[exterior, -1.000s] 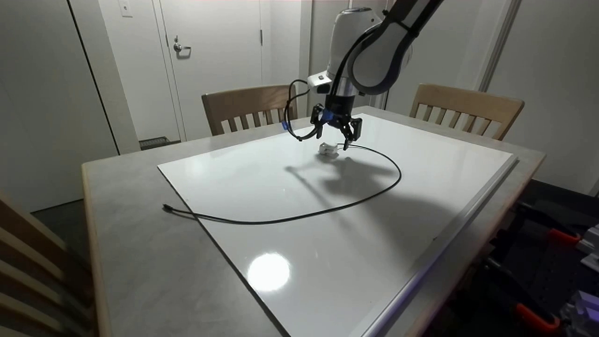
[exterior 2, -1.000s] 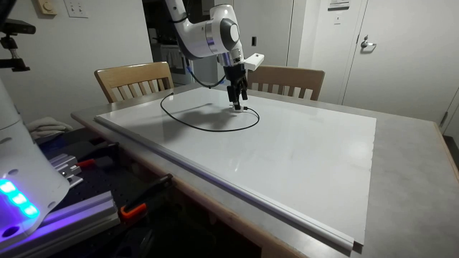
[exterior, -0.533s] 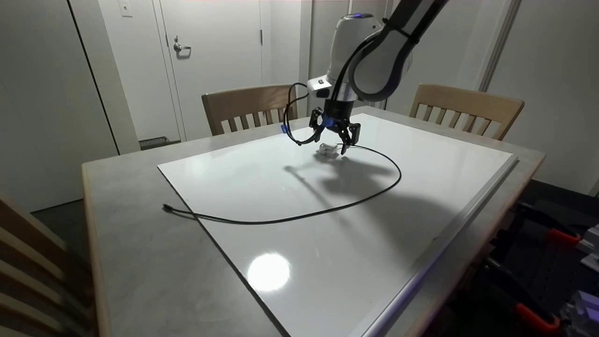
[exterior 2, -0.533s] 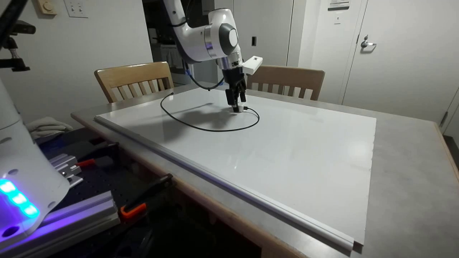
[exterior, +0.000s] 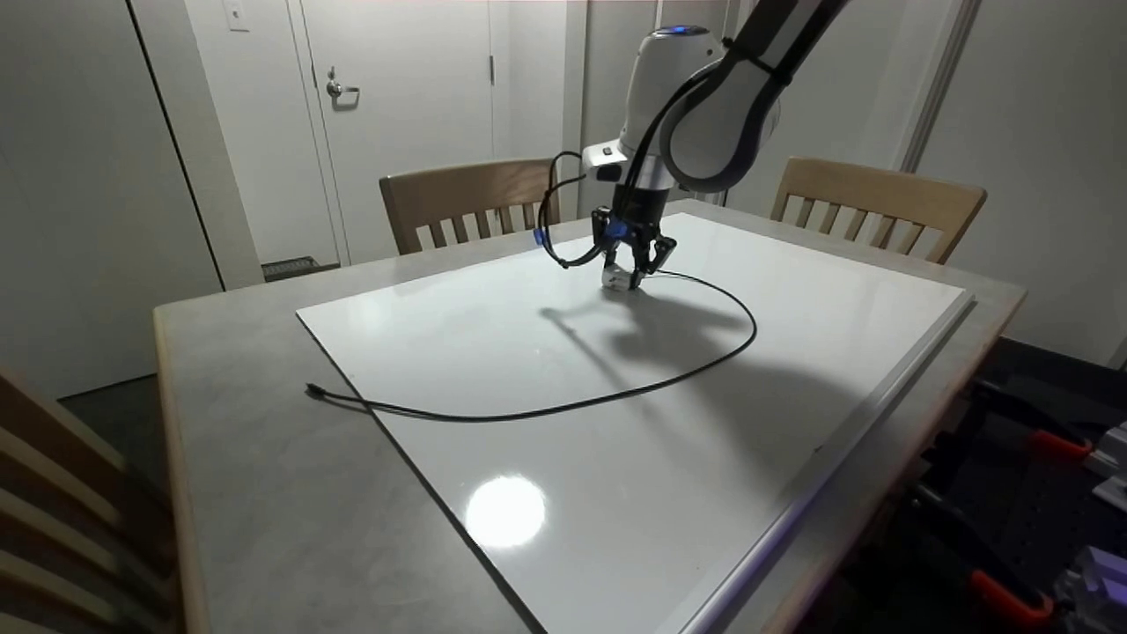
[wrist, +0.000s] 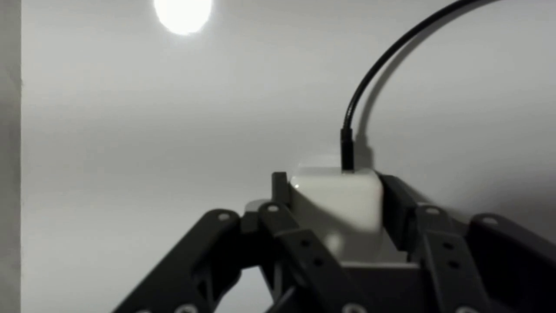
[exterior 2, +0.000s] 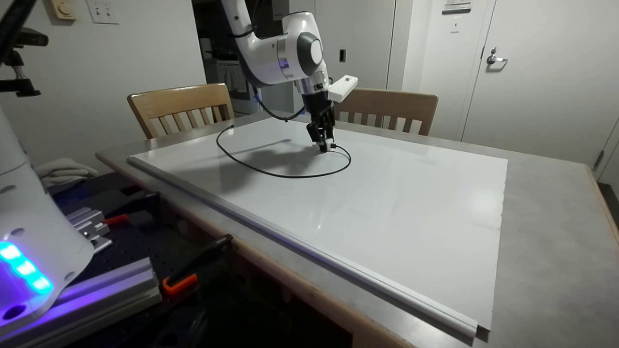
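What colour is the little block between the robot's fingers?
The block is white, clearest in the wrist view.

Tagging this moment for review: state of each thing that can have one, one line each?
End effector: jaws closed against both sides of the white adapter
White adapter: between the jaws; lifted or not, can't tell
Whiteboard: flat on the table
Black cable: one end plugged into the adapter, other loose past the whiteboard's edge
Door: shut
Robot base lights: lit, cyan
Wooden chairs: upright

Wooden chairs (exterior: 885, 195) stand at the grey table (exterior: 290, 493).
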Robot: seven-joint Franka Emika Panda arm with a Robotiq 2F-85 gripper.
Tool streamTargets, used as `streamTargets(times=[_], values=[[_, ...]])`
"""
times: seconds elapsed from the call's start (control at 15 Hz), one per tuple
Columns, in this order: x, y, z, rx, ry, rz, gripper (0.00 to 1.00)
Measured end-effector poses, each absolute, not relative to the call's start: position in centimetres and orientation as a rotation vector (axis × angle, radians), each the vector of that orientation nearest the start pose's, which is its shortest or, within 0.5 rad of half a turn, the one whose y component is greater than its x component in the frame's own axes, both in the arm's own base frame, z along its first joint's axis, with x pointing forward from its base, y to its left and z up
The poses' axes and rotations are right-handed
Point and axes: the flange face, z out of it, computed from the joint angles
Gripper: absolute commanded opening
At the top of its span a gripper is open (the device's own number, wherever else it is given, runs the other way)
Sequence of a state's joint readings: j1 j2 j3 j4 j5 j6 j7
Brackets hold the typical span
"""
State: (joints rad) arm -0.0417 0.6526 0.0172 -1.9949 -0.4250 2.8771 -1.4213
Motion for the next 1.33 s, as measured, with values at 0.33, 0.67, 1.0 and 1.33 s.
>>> streamTargets(times=[0.33, 0.67, 1.0, 1.33], values=[[61.9, -1.9, 14.8, 1.969, 2.053, 0.093, 0.28], [61.9, -3.7, 14.7, 2.235, 1.738, 0.094, 0.53], [62.0, -3.9, 14.7, 2.282, 1.665, 0.074, 0.53], [62.0, -3.9, 14.7, 2.283, 1.664, 0.074, 0.53]])
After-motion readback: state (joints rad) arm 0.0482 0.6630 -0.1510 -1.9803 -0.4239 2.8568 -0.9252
